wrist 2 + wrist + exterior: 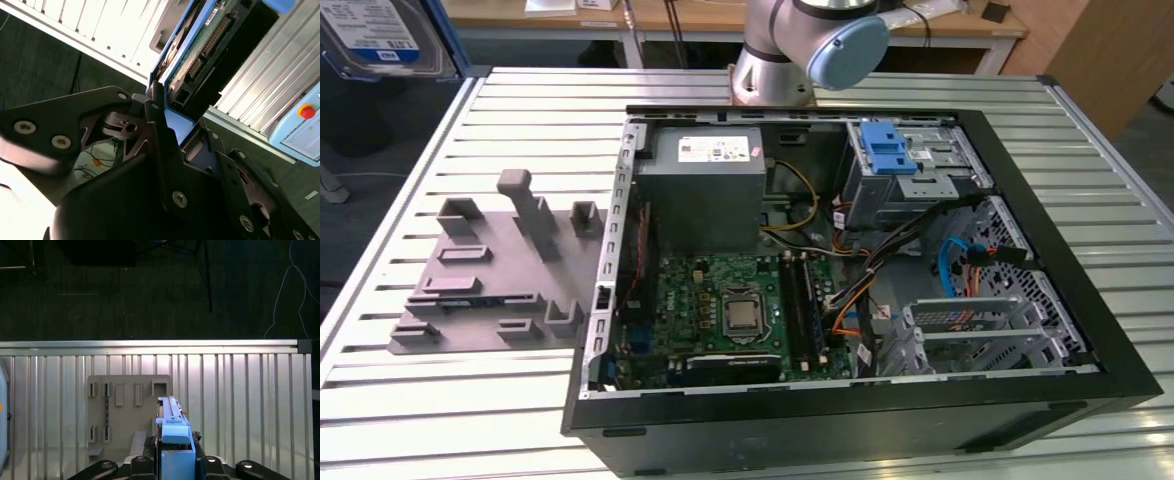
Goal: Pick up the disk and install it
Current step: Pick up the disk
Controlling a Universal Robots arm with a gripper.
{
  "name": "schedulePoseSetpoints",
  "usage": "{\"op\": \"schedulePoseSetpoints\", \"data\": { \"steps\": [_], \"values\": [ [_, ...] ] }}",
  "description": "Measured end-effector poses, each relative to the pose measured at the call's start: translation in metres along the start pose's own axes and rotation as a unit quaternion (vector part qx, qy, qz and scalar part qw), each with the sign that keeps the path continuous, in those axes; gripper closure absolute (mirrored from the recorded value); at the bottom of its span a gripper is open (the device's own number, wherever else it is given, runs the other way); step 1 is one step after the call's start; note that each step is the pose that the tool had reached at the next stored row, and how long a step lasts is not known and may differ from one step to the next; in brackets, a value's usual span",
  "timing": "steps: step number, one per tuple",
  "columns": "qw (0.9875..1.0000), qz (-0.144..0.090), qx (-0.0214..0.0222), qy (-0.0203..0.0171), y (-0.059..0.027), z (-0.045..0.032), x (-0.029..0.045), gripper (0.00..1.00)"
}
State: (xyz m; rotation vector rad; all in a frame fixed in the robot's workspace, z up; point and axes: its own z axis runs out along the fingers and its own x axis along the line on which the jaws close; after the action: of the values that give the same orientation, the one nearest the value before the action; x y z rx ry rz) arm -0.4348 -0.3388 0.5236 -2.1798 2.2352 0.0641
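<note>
- End effector (175, 462) clenched on the disk (172, 427); the fingers pinch its flat faces, and the blue carrier stands edge-on between them.
- The disk is held in the air, clear of the bench (240, 400). The grey fixture plate (127, 410) lies beyond the end effector, apart from the disk.
- Judgement: the step in hand is carrying. Keep the grip square, don't let the carrier twist, and keep the connector end free of the case wall.
- The second wrist view adds the disk's (200, 50) circuit-board side and connector row, poking out past the end effector (177, 132).
- The exterior view adds the open computer case (854, 280) and its drive cage (907, 165) with the blue latch. The disk (380, 40) is well apart from both.
</note>
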Motion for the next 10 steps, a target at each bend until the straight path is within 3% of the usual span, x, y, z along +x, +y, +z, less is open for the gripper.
{"op": "schedulePoseSetpoints", "data": {
  "steps": [5,10],
  "values": [
    [1.0000,0.000,0.0000,0.0002,0.0000,-0.0025,0.0016,0.64],
    [1.0000,0.000,-0.0001,0.0004,-0.0004,-0.0030,0.0141,0.64]
  ]
}}
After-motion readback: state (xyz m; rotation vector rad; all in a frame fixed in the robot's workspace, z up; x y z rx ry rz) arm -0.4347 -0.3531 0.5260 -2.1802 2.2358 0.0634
